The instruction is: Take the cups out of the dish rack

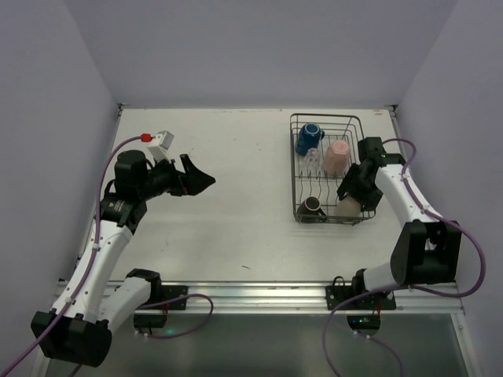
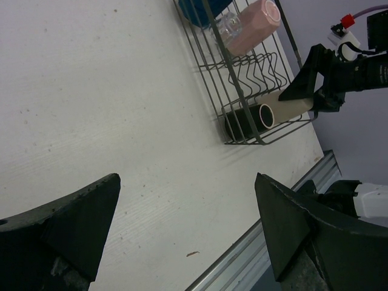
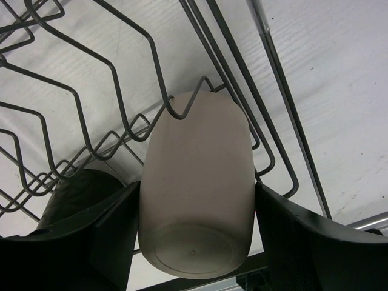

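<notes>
The dark wire dish rack point(image 1: 297, 169) stands at the table's right. In it lie a blue mug point(image 1: 308, 138), a pale pink cup point(image 1: 338, 157), a small clear glass point(image 1: 314, 158), a dark brown mug point(image 1: 310, 207) and a cream-beige mug point(image 1: 346, 206). My right gripper point(image 3: 197, 188) is closing on the cream-beige mug point(image 3: 197, 176), one finger on each side; the mug lies on the rack's wires point(image 3: 286, 97), next to the dark brown mug point(image 3: 79, 194). My left gripper point(image 2: 187, 177) is open and empty, held above the bare table point(image 2: 109, 91) left of the rack point(image 2: 242, 91).
A metal rail point(image 1: 259, 294) runs along the table's near edge. Walls close in the back and both sides. The white tabletop point(image 1: 236, 220) spreads between the left gripper point(image 1: 200, 181) and the rack.
</notes>
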### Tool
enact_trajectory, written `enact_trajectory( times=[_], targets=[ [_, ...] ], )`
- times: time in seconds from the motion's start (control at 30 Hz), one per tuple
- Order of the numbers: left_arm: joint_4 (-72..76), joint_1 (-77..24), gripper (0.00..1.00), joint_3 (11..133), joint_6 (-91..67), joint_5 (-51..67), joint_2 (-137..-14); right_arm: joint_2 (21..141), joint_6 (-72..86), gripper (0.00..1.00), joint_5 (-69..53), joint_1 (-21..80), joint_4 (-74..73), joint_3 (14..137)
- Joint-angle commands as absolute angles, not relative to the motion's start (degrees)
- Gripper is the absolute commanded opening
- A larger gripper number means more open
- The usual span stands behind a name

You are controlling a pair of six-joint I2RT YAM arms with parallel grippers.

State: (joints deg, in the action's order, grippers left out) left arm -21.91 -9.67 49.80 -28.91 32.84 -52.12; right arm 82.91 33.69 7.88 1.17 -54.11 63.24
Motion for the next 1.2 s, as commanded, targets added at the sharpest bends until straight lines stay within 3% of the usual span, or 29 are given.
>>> enact_trajectory(
  times=[0.0, 0.1, 0.13, 0.2, 0.23, 0.27, 0.63, 0.77, 0.87, 0.93, 1.07, 1.17],
  targets=[
    [-21.3, -9.8, 0.97, 49.5, -29.4, 35.0, -52.3, 83.1, 32.6, 0.67, 6.9, 1.1, -53.0, 63.2],
    [-21.3, -9.8, 0.97, 49.5, -29.3, 35.2, -52.2, 83.1, 32.5, 0.49, 6.6, 1.1, -53.2, 63.5],
    [-21.3, -9.8, 0.97, 49.5, -29.3, 35.2, -52.1, 83.1, 32.5, 0.36, 6.9, 1.2, -53.3, 63.7],
    [-21.4, -9.8, 0.97, 49.4, -29.4, 35.1, -52.1, 82.2, 32.5, 0.21, 7.6, 1.4, -53.8, 64.0],
    [-21.3, -9.8, 0.97, 49.4, -29.4, 35.0, -52.3, 81.9, 32.5, 0.02, 7.7, 1.5, -54.0, 64.3],
    [-21.3, -9.8, 0.97, 49.4, -29.4, 34.8, -52.4, 81.7, 32.6, 0.0, 7.9, 1.7, -54.8, 64.7],
    [-19.9, -9.8, 0.95, 48.9, -30.8, 35.7, -54.9, 73.9, 33.1, 0.0, 11.6, 4.6, -68.0, 81.1],
    [-12.4, -9.8, 0.94, 47.6, -33.2, 41.1, -55.2, 70.9, 32.0, 0.0, 8.9, 5.7, -71.1, 86.2],
    [-4.2, -9.9, 0.93, 44.2, -38.8, 49.7, -55.2, 68.6, 30.5, 0.0, 0.1, 6.3, -68.6, 87.8],
    [9.1, -10.2, 0.93, 40.3, -43.5, 55.2, -54.2, 66.5, 30.0, 0.0, -8.7, 6.8, -65.9, 87.7],
    [37.1, -11.4, 0.94, 34.0, -60.8, 59.6, -53.0, 64.0, 31.4, 0.0, -26.6, 8.7, -57.8, 83.4],
    [43.1, -14.1, 0.94, 33.0, -64.8, 59.0, -53.4, 62.2, 36.3, 0.0, -36.4, 12.4, -45.5, 77.2]
  ],
)
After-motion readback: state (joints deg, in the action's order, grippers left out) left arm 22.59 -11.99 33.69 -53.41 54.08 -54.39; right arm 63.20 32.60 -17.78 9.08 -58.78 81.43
